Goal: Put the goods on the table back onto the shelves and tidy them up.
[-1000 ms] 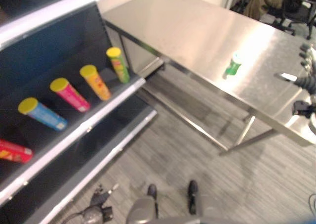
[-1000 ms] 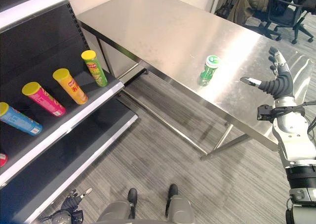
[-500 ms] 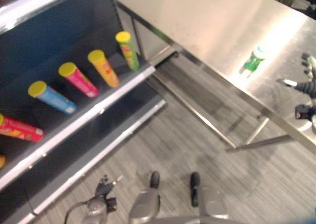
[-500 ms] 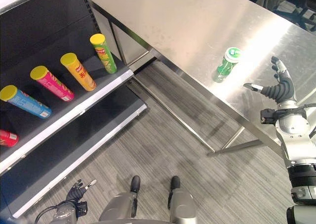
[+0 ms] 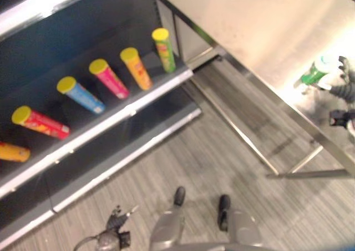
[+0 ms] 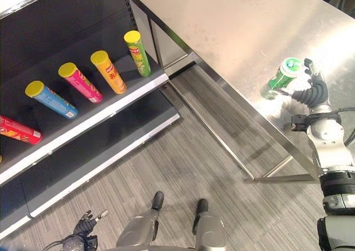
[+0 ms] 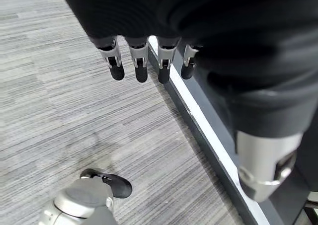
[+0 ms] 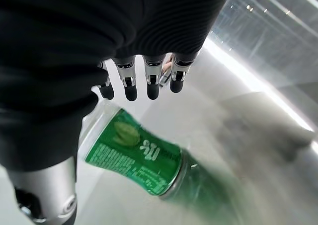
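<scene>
On the stainless-steel bench (image 6: 233, 35) stands one tall green cylindrical can with a pale lid (image 6: 282, 77), upright near the front edge. It is the only item on the bench, so we judge it to be what remains to go back. Our right hand (image 6: 312, 90) is right beside it, fingers straight and spread, thumb set apart, not closed round anything. In the right wrist view the can (image 8: 134, 158) lies just past the fingertips (image 8: 130, 93), between them and the thumb, and we cannot tell whether any finger touches it. We read this as the hand lined up to take the can round its body, which would keep it upright for the carry.

The dark metal shelf unit with pale front edges (image 6: 100, 121) holds the other cans standing upright, lids on top, spaced in a row. In the left eye view we count six: a green one (image 5: 164, 49), an orange one (image 5: 136, 68), a pink one (image 5: 108, 78), a blue one (image 5: 80, 95), a red one (image 5: 40, 122) and a second orange one at the edge (image 5: 12, 151). Standing upright, with gaps between, they sit stable and easy to reach.

Our left hand (image 7: 139, 61) hangs low over the grey striped floor (image 7: 59, 101) by the shelf base, fingers relaxed, empty.
</scene>
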Controlling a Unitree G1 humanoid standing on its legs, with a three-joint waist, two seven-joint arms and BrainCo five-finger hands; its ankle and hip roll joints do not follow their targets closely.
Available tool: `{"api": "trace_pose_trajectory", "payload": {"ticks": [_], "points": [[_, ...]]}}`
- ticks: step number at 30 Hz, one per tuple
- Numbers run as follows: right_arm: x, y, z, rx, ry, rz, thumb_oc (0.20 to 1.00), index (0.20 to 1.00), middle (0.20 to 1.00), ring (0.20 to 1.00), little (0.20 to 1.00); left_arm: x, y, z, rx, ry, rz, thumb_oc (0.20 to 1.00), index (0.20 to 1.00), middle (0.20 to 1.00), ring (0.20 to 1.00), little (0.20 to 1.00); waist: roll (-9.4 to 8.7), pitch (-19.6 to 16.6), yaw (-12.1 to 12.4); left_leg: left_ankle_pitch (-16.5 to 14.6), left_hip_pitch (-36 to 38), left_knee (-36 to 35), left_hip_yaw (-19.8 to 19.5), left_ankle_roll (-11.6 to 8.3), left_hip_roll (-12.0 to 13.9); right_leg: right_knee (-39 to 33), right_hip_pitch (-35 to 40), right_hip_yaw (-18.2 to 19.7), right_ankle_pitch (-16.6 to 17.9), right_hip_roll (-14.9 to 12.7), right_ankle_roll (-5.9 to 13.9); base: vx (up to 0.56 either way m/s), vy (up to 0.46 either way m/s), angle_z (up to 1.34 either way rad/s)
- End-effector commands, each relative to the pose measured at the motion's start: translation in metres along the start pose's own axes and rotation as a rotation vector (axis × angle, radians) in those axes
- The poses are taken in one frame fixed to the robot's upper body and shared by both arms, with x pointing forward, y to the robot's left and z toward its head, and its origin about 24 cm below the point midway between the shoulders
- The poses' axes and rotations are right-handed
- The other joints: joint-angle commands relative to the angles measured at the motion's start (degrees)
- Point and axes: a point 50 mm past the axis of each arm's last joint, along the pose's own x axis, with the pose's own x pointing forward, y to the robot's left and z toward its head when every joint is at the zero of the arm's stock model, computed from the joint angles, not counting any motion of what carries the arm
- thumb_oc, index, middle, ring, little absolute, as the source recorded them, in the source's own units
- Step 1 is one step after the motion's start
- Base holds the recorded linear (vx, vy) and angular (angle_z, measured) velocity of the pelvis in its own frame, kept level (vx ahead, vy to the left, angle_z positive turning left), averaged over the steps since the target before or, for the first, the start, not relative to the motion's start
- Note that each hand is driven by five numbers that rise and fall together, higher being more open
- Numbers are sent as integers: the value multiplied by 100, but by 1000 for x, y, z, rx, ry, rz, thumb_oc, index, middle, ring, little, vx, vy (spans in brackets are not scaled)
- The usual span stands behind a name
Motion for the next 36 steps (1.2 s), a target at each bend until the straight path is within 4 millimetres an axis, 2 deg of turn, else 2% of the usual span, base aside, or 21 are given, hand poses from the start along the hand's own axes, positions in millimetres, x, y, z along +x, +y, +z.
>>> {"api": "trace_pose_trajectory", "payload": {"ticks": [1, 6, 7, 8, 16, 19, 20, 21, 25, 27, 28, 32, 34, 36], "points": [[17, -9, 31, -31, -106, -59, 1000, 1000, 1000, 1000, 1000, 2, 10, 17, 51, -79, 6, 1000, 1000, 1000, 1000, 1000, -248, -249, 172, -669, 185, 356, 308, -335, 274, -350, 146, 274, -382, -135, 346, 16, -28, 18], [28, -13, 32, -47, -77, -96, 1000, 1000, 1000, 1000, 1000, 2, 7, 16, 41, -80, 6, 1000, 1000, 1000, 1000, 1000, -217, -228, 217, -616, 186, 296, 263, -356, 278, -337, 171, 215, -408, -132, 332, 3, -16, 11], [30, -13, 31, -50, -69, -97, 438, 438, 438, 438, 438, 2, 7, 15, 41, -78, 8, 1000, 1000, 1000, 1000, 1000, -219, -226, 226, -613, 180, 295, 258, -355, 281, -338, 175, 202, -415, -133, 329, -3, -6, 10], [34, -13, 29, -49, -45, -108, 200, 200, 200, 200, 200, 2, 7, 15, 36, -74, 12, 1000, 1000, 1000, 1000, 1000, -222, -223, 250, -605, 179, 293, 253, -358, 282, -320, 172, 189, -419, -131, 320, -3, -6, 5], [33, -6, 32, -59, -62, -88, 200, 200, 200, 200, 200, 3, 5, 12, 17, -57, 22, 1000, 1000, 1000, 1000, 1000, -259, -193, 238, -588, 194, 276, 253, -368, 321, -263, 170, 174, -463, -113, 285, 0, 0, 0], [27, -5, 48, -65, -159, -75, 200, 200, 200, 200, 200, 3, 4, 12, 5, -52, 31, 1000, 1000, 1000, 1000, 1000, -311, -199, 197, -607, 225, 288, 275, -376, 354, -255, 191, 181, -478, -93, 281, 0, 0, 0], [26, -5, 48, -65, -158, -76, 200, 200, 200, 200, 200, 3, 4, 13, 7, -53, 31, 1000, 1000, 1000, 1000, 1000, -314, -200, 206, -607, 228, 287, 276, -376, 355, -255, 193, 182, -478, -92, 281, 0, 0, 0], [17, -5, 67, -38, -273, -73, 200, 200, 200, 200, 200, 4, 5, 15, -5, -58, 44, 1000, 1000, 1000, 1000, 1000, -344, -201, 169, -620, 252, 289, 291, -380, 385, -251, 207, 200, -491, -76, 278, 0, 0, 0], [-8, -7, 123, 47, -575, -53, 200, 200, 200, 200, 200, 5, 6, 20, -20, -77, 60, 1000, 1000, 1000, 1000, 1000, -383, -255, 146, -624, 272, 300, 301, -413, 444, -225, 227, 175, -530, -73, 272, -6, -8, 0], [-17, -5, 144, 88, -682, -34, 200, 200, 200, 200, 200, 6, 7, 21, -25, -80, 68, 1000, 1000, 1000, 1000, 1000, -399, -277, 173, -615, 278, 303, 299, -436, 479, -214, 257, 134, -569, -67, 256, -14, -16, 0], [-17, -5, 144, 88, -682, -34, 200, 200, 200, 200, 200, 6, 7, 22, -26, -80, 68, 1000, 1000, 1000, 1000, 1000, -399, -273, 169, -615, 281, 302, 295, -437, 480, -212, 260, 130, -571, -66, 255, -34, -19, 2], [-27, -2, 190, 160, -877, 18, 200, 200, 200, 200, 200, 6, 9, 22, -36, -78, 67, 1000, 1000, 1000, 1000, 1000, -422, -309, 291, -436, 221, 199, 173, -525, 510, -236, 317, -81, -637, -73, 200, -49, -31, 8], [-32, -5, 215, 149, -971, 32, 200, 200, 200, 200, 200, 7, 8, 26, -28, -88, 59, 1000, 1000, 1000, 1000, 1000, -454, -328, 328, -401, 71, 259, 343, -528, 562, -243, 372, -274, -680, -155, 179, -39, -6, 39], [-32, -5, 215, 149, -972, 33, 200, 200, 200, 200, 200, 7, 8, 26, -29, -88, 59, 1000, 1000, 1000, 1000, 1000, -451, -336, 315, -398, 58, 261, 333, -527, 560, -248, 368, -284, -677, -156, 180, -6, 5, 56]]}}
